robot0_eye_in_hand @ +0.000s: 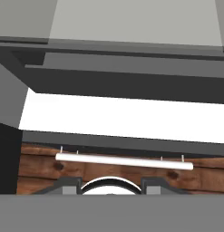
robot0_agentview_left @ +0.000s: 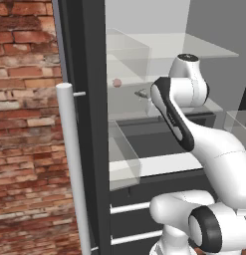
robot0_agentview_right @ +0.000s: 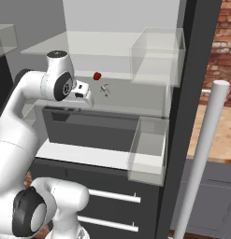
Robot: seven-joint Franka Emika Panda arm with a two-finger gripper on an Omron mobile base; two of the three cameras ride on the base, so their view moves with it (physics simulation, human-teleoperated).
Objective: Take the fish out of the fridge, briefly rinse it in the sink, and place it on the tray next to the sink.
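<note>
The fridge (robot0_agentview_left: pixel 87 60) stands open, its dark door edge-on with a long silver handle (robot0_agentview_left: pixel 70 149). The small silvery fish (robot0_agentview_left: pixel 142 93) lies on a glass shelf inside, just right of a small pink ball (robot0_agentview_left: pixel 117 82). From the right base view the fish (robot0_agentview_right: pixel 105 88) lies right of the ball (robot0_agentview_right: pixel 97 75). My gripper (robot0_agentview_right: pixel 88 102) hangs in front of that shelf, left of the fish and slightly lower, apart from it. In the hand view my gripper (robot0_eye_in_hand: pixel 109 185) points down at the fridge's lower front, jaws apart with nothing between them. The sink and the tray are out of view.
Clear door bins (robot0_agentview_right: pixel 147 149) jut from the open door (robot0_agentview_right: pixel 191 70) beside the arm. Below the shelf sit a dark drawer (robot0_agentview_right: pixel 89 128), a white ledge (robot0_eye_in_hand: pixel 122 118) and bar pulls (robot0_agentview_right: pixel 112 195). A brick wall (robot0_agentview_left: pixel 25 99) lies left of the door.
</note>
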